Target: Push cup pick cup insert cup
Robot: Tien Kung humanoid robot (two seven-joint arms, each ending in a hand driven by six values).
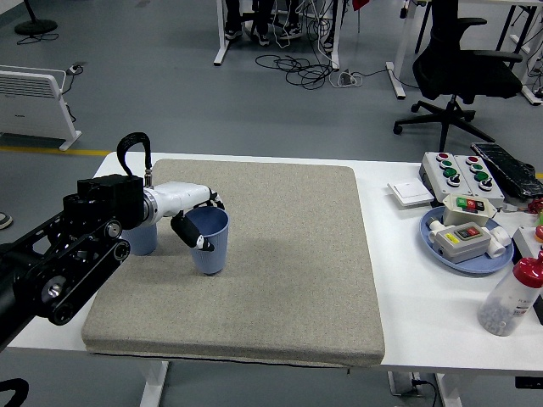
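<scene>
At far left on the grey mat (280, 254), partly hidden behind the arm: second blue cup (141, 239). Just right of it, left hand (192, 216) clamped on the first blue cup (209, 241), thumb on the near wall, fingers over the rim. Probably the pick step. Next: lift clear, carry left, line up rims, lower straight in. Further right on the bench (407, 297): a blue plate (462, 263).

The mat (280, 254) is seen as rough, matt grey cloth, laid on a smooth white table (441, 322). The cup (209, 244) is shown as finely ribbed blue plastic with a dull sheen. The left hand (188, 212) is covered in glossy white plastic with black fingertips; its arm (59, 271) is matt black metal.
</scene>
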